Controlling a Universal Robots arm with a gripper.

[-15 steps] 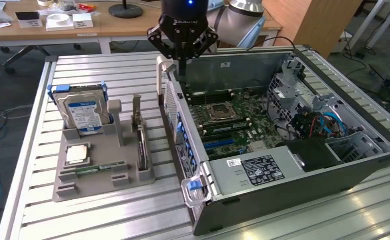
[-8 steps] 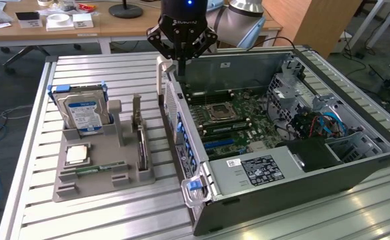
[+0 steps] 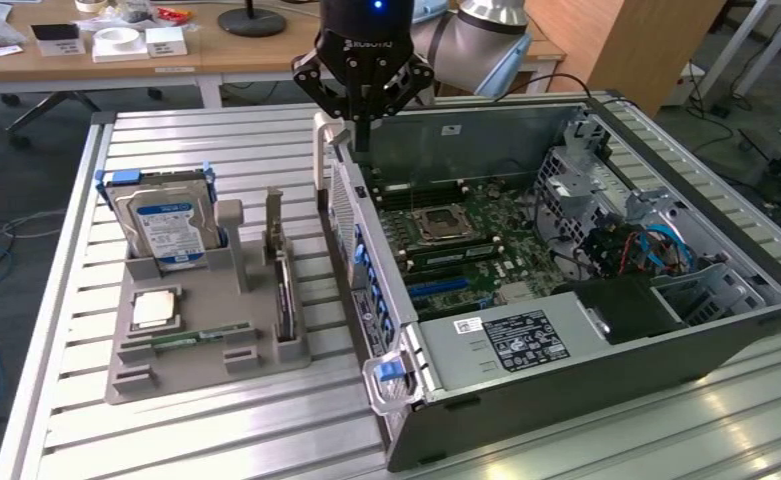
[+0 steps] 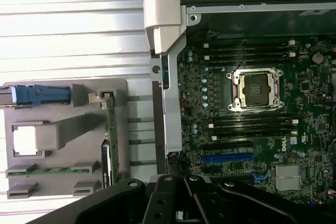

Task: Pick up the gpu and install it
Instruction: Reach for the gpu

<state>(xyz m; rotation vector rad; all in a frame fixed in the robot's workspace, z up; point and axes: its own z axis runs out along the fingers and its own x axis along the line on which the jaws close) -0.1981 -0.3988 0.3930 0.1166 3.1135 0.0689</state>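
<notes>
The gpu [image 3: 279,268] stands on its edge in a slot of the grey holder [image 3: 203,375], on the exterior view's left of the open computer case [image 3: 564,335]. From the wrist view the gpu [image 4: 109,132] appears edge-on as a thin dark and green strip. My gripper [image 3: 361,124] hangs shut above the case's left wall, toward its far end, well apart from the gpu. Nothing shows between its fingers. The black gripper [image 4: 184,200] body sits over that wall, beside the motherboard [image 4: 252,129].
The holder also carries an upright hard drive [image 3: 170,225] with a blue-white label, a square processor [image 3: 154,308] and a slim green RAM stick [image 3: 197,337]. The case lies on a slatted metal table [image 3: 203,150]. Cables and a drive cage [image 3: 630,240] crowd the case's far end.
</notes>
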